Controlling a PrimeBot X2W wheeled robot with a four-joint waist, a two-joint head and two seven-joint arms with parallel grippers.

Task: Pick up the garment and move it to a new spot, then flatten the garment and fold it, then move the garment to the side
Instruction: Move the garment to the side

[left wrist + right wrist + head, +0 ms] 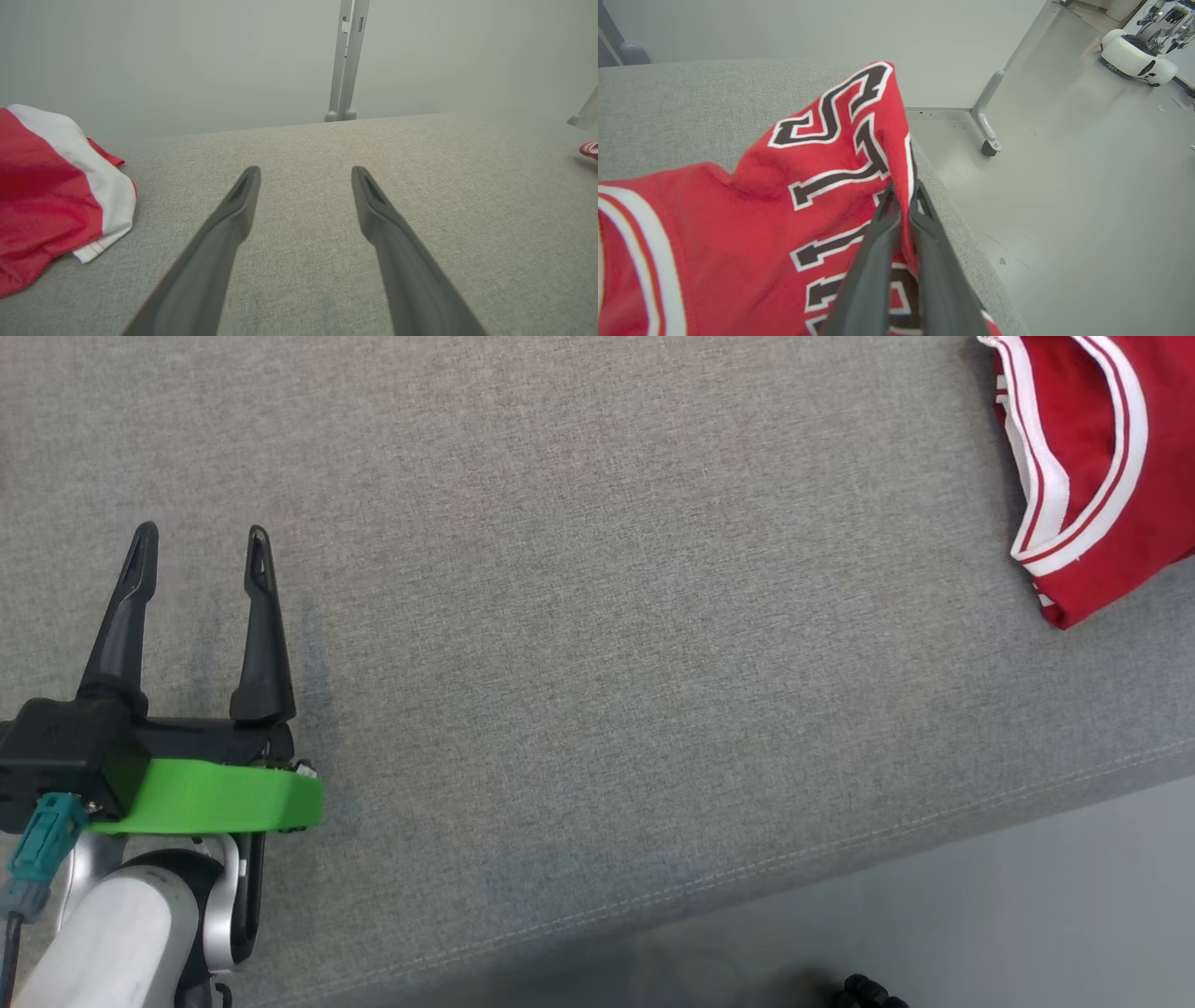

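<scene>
At the lower left of the head view, saw the left gripper (pixel 202 529) over bare grey pad (pixel 597 616), fingers spread wide and empty. Far across at the upper right corner, found the garment (pixel 1088 588), a red jersey with white trim, lying rumpled on the pad. Through the right wrist view, saw the right gripper (pixel 905 189) pinched tight on a raised fold of that jersey beside its black lettering, close to the pad's edge above the floor (pixel 1064 210).

Robotics lab: white robot (pixel 1134 58), bare floor (pixel 1087 196).
</scene>
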